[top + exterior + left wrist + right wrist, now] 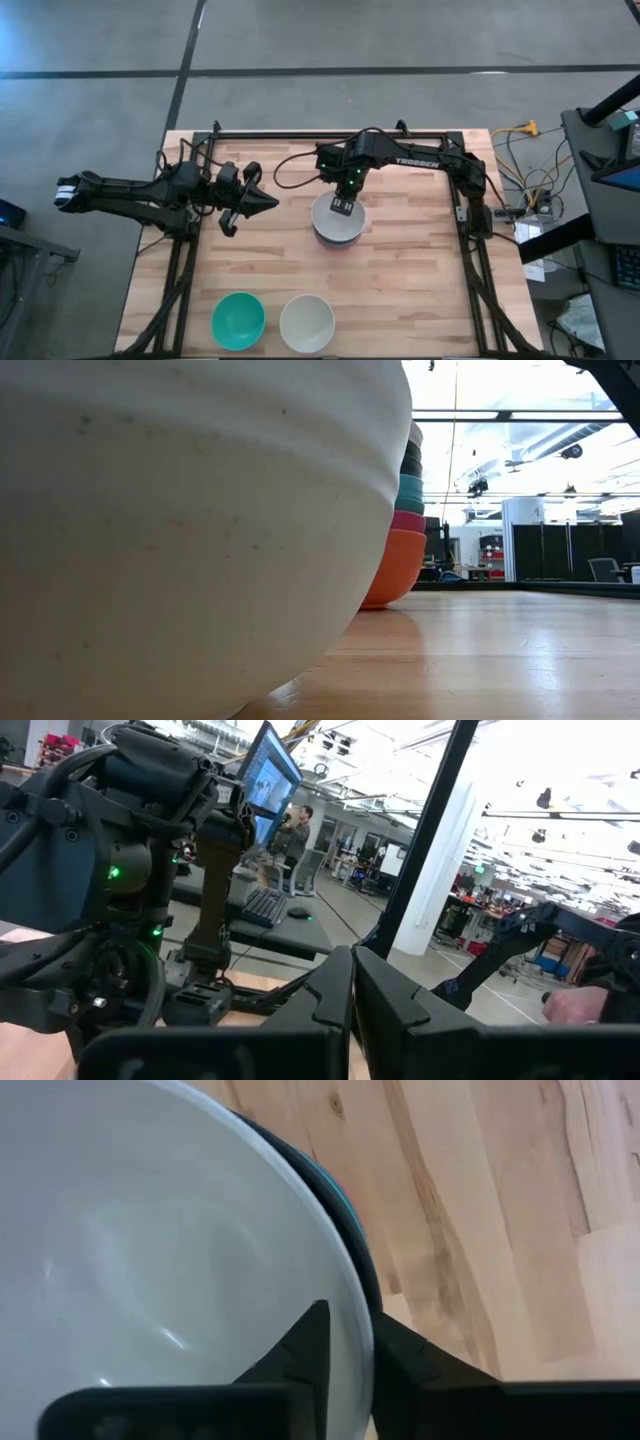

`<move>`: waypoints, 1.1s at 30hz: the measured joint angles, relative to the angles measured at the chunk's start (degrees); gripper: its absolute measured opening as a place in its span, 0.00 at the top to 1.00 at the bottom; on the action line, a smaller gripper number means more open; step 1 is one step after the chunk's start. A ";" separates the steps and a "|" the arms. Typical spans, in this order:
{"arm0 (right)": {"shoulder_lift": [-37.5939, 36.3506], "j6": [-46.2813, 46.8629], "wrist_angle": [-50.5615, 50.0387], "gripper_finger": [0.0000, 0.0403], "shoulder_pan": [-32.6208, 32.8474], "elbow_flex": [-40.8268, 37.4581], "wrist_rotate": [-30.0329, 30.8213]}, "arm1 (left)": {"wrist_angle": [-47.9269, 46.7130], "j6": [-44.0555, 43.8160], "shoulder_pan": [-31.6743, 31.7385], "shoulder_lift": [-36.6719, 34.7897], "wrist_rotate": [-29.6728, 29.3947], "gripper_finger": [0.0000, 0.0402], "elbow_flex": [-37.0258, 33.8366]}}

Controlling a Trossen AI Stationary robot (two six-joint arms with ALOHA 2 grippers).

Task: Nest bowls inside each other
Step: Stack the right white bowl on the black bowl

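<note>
A stack of nested bowls (338, 224) stands near the table's middle. In the low view the stack (405, 530) shows an orange bowl on the table, then magenta, teal and black ones, with white on top. My right gripper (340, 205) is above the stack, at the far part of the rim of the top white bowl (150, 1230). My left gripper (265, 203) hovers shut to the left of the stack, pointing toward it and touching nothing. Its shut fingers (352, 995) show in the left wrist view. My right gripper (350, 1320) pinches the white bowl's rim (362, 1342) on its far side. One finger (305, 1345) is inside the bowl and the other (410, 1355) outside, both pointing down from above. The bowl sits nested upright in the black bowl (352, 1230) below it.
A single teal bowl (238, 320) and a single white bowl (307, 322) stand upright side by side at the table's near edge. That white bowl (180, 510) fills the low view's foreground. Black frame rails (470, 235) run along the table's sides. Bare wood lies to the right of the stack.
</note>
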 joint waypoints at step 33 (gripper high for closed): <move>-1.60 1.50 -4.06 0.87 0.09 5.03 1.49 | 0.28 0.35 0.42 21.47 -3.67 1.00 4.02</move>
